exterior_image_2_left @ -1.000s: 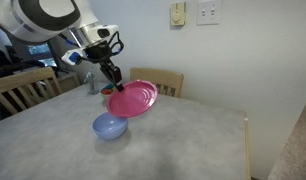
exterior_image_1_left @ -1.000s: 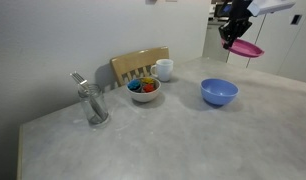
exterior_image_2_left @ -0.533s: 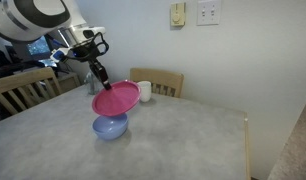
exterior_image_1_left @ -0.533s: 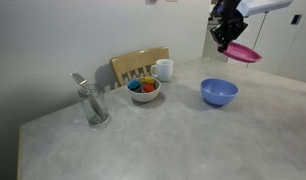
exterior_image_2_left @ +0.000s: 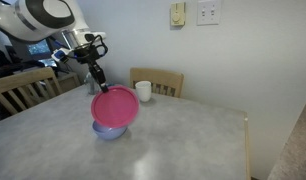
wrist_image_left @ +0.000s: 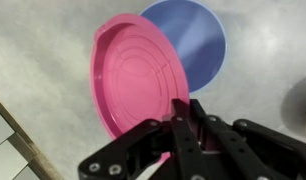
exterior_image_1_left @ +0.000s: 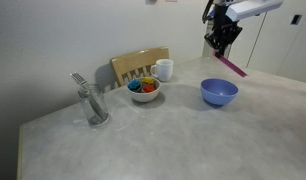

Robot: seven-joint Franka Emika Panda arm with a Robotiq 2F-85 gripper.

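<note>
Above the bowl [wrist_image_left: 201,40], your gripper [wrist_image_left: 183,108] pinches the plate [wrist_image_left: 138,85]; wrist view shows its face, an exterior view the plate [exterior_image_1_left: 230,66] edge-on.

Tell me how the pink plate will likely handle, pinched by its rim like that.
The pink plate is probably stiff: it hangs steeply tilted from the gripper without sagging. Likely light plastic, since a rim pinch carries it. Its smooth rim could slip or pivot above the blue bowl.
</note>
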